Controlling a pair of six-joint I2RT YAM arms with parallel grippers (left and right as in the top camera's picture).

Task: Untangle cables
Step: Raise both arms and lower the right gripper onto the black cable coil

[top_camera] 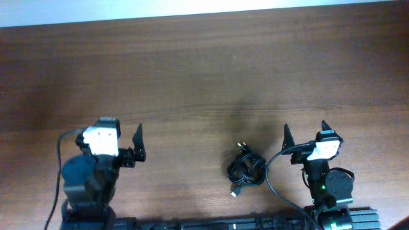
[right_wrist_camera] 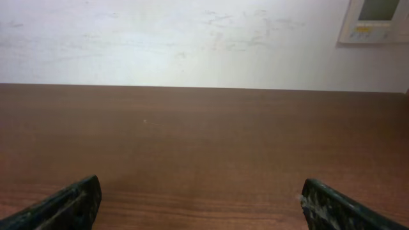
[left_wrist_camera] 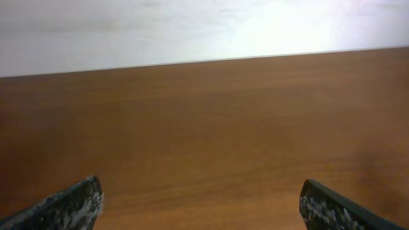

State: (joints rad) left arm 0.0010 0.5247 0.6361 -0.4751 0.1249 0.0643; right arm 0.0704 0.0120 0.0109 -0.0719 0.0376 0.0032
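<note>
The cables lie bunched in one small knot on the worktop, near its front edge, with a plug sticking out at the top and another at the lower left. The knot sits between the two arms, close to the right gripper and well apart from the left gripper. Neither touches it, and both sets of jaws stand wide apart, holding nothing. By the look of it no untangling is done yet; all of it is left. No container is in view.
</note>
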